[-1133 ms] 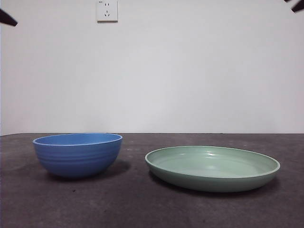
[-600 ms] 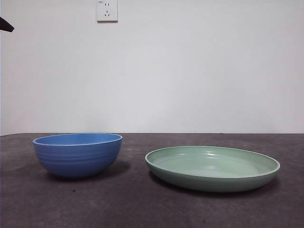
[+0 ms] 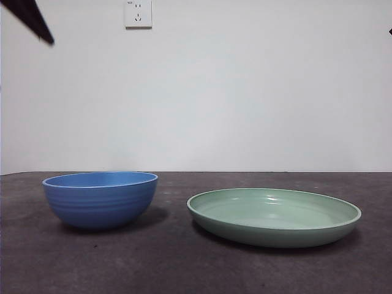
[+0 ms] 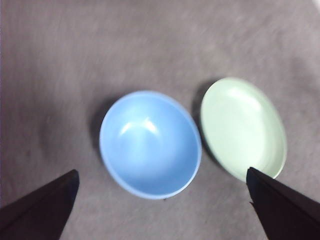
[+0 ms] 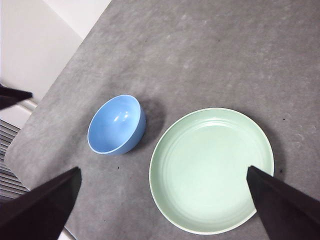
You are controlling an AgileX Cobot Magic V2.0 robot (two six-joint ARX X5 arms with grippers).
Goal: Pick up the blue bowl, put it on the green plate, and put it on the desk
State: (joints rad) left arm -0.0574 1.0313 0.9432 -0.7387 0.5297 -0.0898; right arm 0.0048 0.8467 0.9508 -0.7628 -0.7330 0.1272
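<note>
Bright, even indoor light. The blue bowl (image 3: 100, 199) and green plate (image 3: 274, 216) cast soft, short shadows on the desk (image 3: 184, 263). Small glare spots sit inside both. The left wrist view is blurred; the others are sharp.

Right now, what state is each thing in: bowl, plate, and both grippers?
blue bowl: upright, empty, standing on the desk beside the plate, not touching it.
green plate: flat on the desk, empty.
left gripper: open, holding nothing, high above the bowl.
right gripper: open, holding nothing, high above the desk, over the plate's side.
</note>
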